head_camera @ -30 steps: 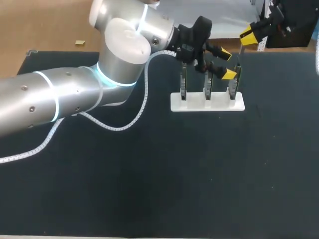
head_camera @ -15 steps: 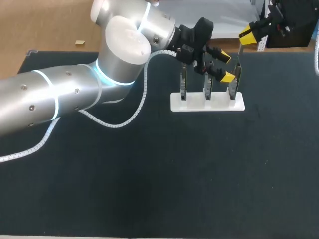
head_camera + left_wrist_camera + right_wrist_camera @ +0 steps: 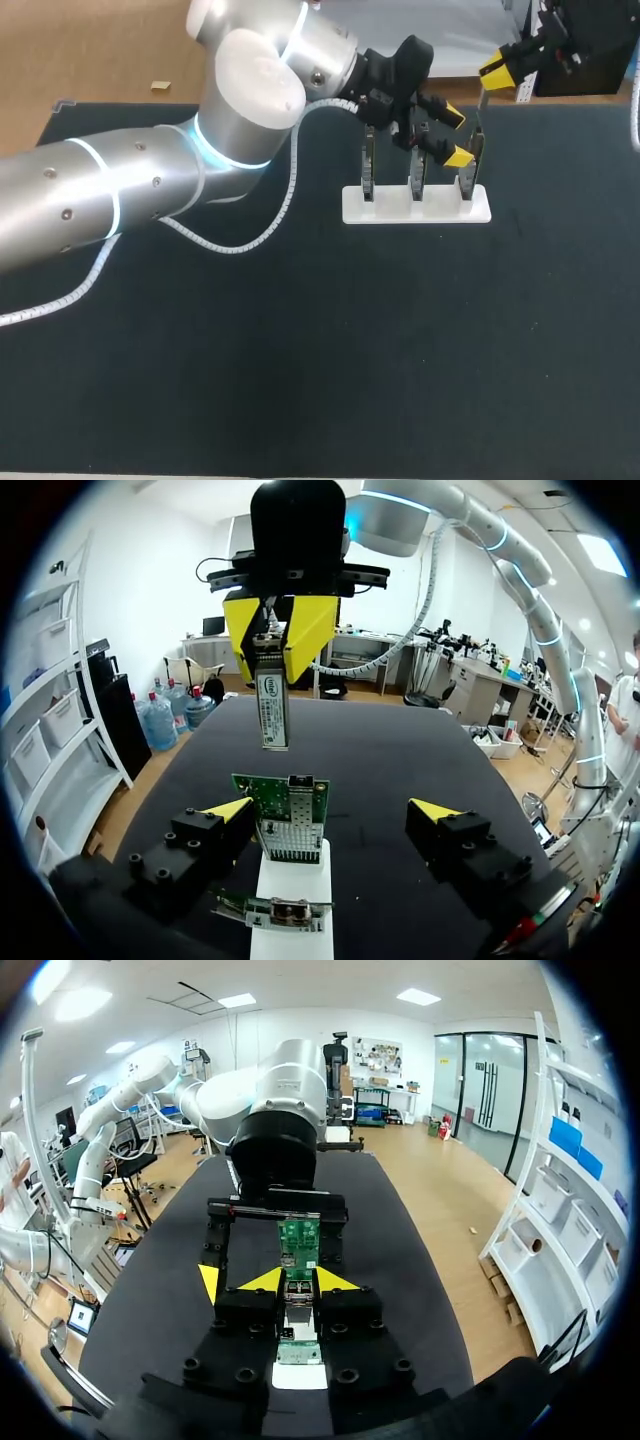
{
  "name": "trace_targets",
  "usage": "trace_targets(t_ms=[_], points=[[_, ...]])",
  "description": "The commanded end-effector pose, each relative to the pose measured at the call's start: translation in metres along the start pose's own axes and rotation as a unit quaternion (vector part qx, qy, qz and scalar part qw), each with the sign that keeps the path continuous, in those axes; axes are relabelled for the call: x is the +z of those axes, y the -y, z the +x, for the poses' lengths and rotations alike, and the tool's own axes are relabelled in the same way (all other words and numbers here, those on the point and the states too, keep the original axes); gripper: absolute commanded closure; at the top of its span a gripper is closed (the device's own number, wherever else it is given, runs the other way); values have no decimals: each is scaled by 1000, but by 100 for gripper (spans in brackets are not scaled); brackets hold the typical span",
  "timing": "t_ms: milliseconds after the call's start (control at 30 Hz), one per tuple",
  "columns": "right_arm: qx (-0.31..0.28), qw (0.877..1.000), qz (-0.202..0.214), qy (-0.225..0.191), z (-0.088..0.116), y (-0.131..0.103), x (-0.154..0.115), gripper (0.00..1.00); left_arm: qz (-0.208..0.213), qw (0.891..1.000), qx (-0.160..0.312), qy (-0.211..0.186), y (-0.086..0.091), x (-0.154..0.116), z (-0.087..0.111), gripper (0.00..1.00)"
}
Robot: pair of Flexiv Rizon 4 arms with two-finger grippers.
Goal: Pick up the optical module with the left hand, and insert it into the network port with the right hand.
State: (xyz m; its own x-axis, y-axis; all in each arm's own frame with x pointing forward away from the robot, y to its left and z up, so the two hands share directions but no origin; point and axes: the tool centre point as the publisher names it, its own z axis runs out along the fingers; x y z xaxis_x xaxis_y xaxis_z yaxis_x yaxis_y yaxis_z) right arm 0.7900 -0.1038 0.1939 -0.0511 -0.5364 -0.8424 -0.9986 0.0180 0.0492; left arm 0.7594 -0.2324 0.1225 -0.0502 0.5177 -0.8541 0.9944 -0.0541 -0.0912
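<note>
**Left arm edges right along the rack; module hangs in the right gripper**

Since a second ago only the left arm has shifted, creeping slightly right and near, while the right arm has kept its place. The left gripper (image 3: pixel 455 135) now sits over the right end of the white rack (image 3: pixel 385 213). Its fingers are spread wide to either side of the right-hand board (image 3: pixel 280 792). One tip lies close by that board's edge and the other stands well apart, so nothing is held. The right gripper (image 3: pixel 497 72) is at the far right, clamped on the optical module (image 3: pixel 268 695), which hangs upright and clear above that board.

Judged from here, the danger lies in the descent. The metal cage at the top of the board, which I take for the network port (image 3: pixel 291 835), is narrow, and a module coming down off-line could jam on its rim. The board is unbraced, so it could tilt or the rack could slide on the table (image 3: pixel 300 350). The two grippers also share tight space and could knock together.

Count: one module, one rack, three upright circuit boards (image 3: pixel 367 165), two grippers.
</note>
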Motion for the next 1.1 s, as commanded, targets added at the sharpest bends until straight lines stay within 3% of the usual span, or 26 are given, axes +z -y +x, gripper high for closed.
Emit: trace_targets(t_ms=[33,1100], points=[[-1,1000,1,1,1,0,0,100,3,1000,0,-4,-3,1,-2,0],[-12,1000,3,-10,2,-3,0,100,6,1000,10,-16,1,3,0,0]])
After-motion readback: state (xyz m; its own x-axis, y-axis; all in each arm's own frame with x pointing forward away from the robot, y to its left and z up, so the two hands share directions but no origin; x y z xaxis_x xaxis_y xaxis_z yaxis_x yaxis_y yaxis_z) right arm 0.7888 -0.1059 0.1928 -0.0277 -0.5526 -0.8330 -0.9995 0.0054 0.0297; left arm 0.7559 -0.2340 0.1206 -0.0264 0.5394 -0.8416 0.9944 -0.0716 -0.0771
